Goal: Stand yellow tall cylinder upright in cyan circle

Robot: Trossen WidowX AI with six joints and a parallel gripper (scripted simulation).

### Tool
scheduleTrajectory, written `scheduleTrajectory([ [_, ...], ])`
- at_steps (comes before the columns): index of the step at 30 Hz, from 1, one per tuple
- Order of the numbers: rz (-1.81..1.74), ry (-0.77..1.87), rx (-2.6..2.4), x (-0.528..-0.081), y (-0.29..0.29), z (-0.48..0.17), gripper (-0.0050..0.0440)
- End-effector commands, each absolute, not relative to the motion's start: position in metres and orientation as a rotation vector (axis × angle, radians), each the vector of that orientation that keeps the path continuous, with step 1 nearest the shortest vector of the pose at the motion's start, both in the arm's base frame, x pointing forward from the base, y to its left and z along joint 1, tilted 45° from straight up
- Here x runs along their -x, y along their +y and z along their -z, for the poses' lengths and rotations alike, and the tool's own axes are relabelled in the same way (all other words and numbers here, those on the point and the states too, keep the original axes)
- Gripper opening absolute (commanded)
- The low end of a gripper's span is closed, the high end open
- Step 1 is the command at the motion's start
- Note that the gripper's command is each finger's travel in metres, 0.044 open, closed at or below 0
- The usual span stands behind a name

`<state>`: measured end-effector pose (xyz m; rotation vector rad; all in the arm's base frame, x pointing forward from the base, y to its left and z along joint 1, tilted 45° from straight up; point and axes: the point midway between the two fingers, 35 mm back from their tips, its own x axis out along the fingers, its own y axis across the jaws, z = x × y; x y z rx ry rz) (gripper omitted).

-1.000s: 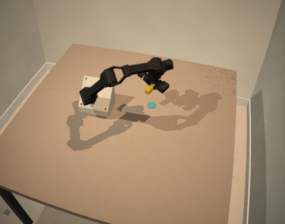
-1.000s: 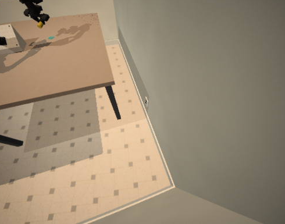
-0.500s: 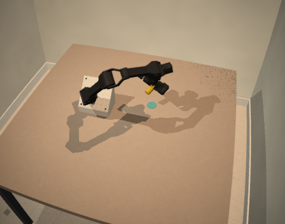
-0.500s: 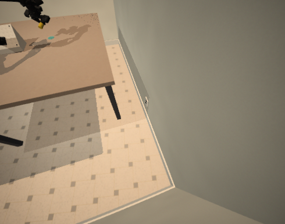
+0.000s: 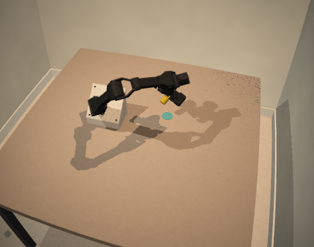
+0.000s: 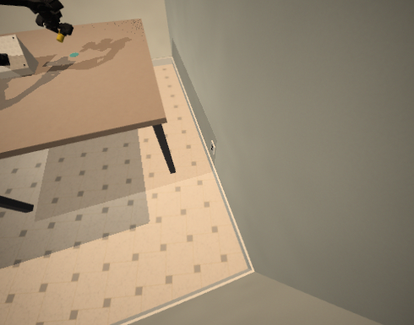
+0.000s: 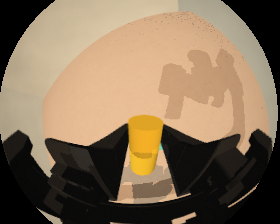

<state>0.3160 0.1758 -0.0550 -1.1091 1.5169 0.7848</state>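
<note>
My gripper (image 5: 170, 99) is shut on the yellow tall cylinder (image 5: 165, 99) and holds it tilted in the air above the table. The cyan circle (image 5: 167, 115) lies flat on the table just below and in front of the cylinder. In the exterior view the cylinder (image 6: 60, 37) hangs from the gripper (image 6: 62, 32) up and left of the circle (image 6: 74, 55). In the wrist view the cylinder (image 7: 145, 145) sits between my two dark fingers; only a thin cyan sliver of the circle (image 7: 161, 150) shows beside it.
The arm's white base block (image 5: 106, 106) stands on the table left of the circle. The table's far right edge (image 5: 259, 92) is close to a wall. Arm shadows fall across the table around the circle.
</note>
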Motion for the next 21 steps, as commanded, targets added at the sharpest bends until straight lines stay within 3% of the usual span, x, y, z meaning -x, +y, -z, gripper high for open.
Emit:
scheduleTrajectory([
  [1, -0.81, 1.493, 1.089, -0.3157, 0.1752, 0.0542, 0.0105],
  [21, -0.889, 1.399, 1.004, -0.317, 0.1742, 0.0559, 0.0105],
])
